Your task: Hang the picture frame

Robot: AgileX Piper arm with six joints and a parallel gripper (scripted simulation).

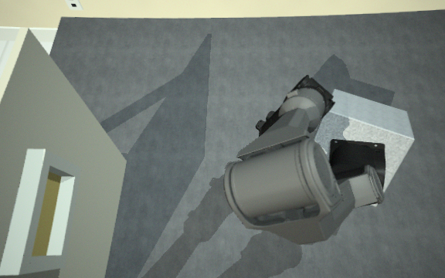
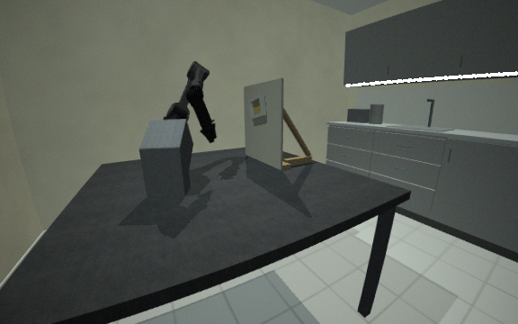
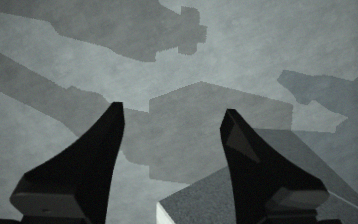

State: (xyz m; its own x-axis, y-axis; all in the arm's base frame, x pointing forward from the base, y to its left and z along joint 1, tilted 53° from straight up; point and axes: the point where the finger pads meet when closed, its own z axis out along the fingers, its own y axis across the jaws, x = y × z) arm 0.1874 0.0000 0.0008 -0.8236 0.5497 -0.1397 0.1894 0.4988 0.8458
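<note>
The picture frame (image 1: 37, 208), white and grey around a yellow picture, lies against the face of the upright grey wall panel (image 1: 50, 150) at the left. In the side view the frame (image 2: 258, 110) sits high on the panel (image 2: 263, 121). I cannot see the screw in any view. My gripper (image 2: 209, 130) hangs in the air between the grey block and the panel, apart from the frame. In the wrist view the gripper (image 3: 172, 109) is open and empty, pointing down at the table.
My arm's base sits on a tall grey block (image 2: 165, 157), whose corner shows in the wrist view (image 3: 215, 205). A wooden brace (image 2: 299, 141) props the panel from behind. Kitchen counters (image 2: 421, 153) stand beyond the table.
</note>
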